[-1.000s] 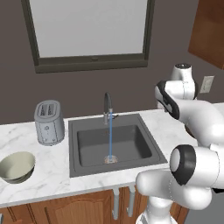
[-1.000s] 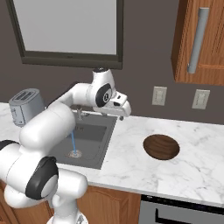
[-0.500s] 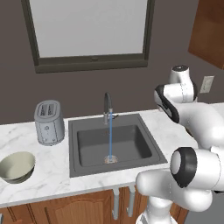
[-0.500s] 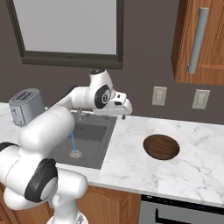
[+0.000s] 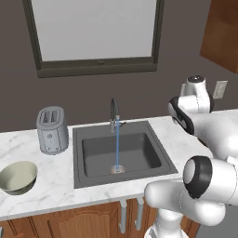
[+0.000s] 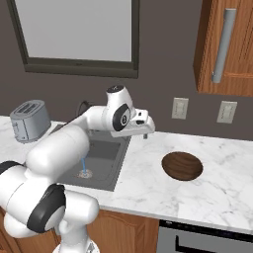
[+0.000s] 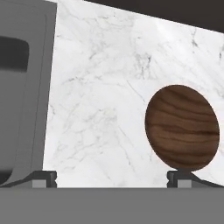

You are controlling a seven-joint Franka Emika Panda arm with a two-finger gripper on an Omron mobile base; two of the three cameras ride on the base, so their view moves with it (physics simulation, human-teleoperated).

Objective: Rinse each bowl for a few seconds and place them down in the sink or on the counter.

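The dark brown wood-like bowl (image 6: 182, 165) sits upright on the white marble counter (image 6: 148, 183), right of the sink (image 6: 101, 158). My gripper (image 6: 145, 133) hovers over the counter between sink and brown bowl, above and left of the bowl. In the hand view its fingertips (image 7: 43, 178) stand wide apart, open and empty, with the brown bowl (image 7: 182, 127) just past the right tip. The pale cream-green bowl (image 5: 17, 178) rests on the counter far left of the sink (image 5: 121, 153). A thin stream of water (image 5: 117, 144) runs from the faucet (image 5: 114, 111) onto the drain.
A silver toaster (image 5: 51, 130) stands at the back left of the counter, behind the cream bowl. Wall outlets (image 6: 180, 108) and a wooden upper cabinet (image 6: 225, 44) are behind the brown bowl. The sink rim (image 7: 39, 87) borders the hand view's left.
The arm has swung a little to the right, carrying the open gripper from the sink's edge toward the brown bowl. Bowls and water stream are unchanged.
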